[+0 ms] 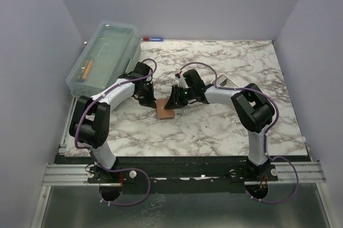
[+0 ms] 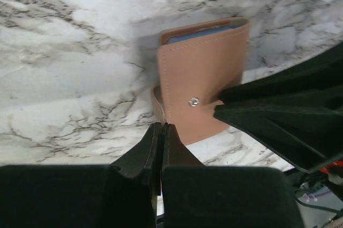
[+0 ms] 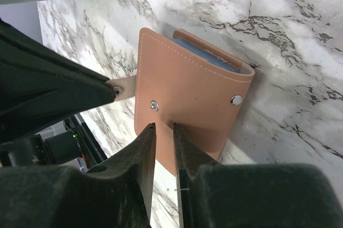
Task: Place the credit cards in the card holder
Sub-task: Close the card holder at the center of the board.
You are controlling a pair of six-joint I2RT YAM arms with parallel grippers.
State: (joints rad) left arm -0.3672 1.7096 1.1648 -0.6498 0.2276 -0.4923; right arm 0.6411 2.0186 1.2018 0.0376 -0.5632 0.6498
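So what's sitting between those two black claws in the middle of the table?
The card holder, a tan leather wallet with a blue card peeking from its edge, lies between the left gripper and right gripper. The right wrist view shows it best.

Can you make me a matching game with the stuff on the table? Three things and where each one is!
Things:
1. wallet
2. clear box
3. blue card

Places:
A. back left corner of the table
B. tucked inside the wallet
C. between the two grippers

Pairs: 1-C, 2-A, 3-B
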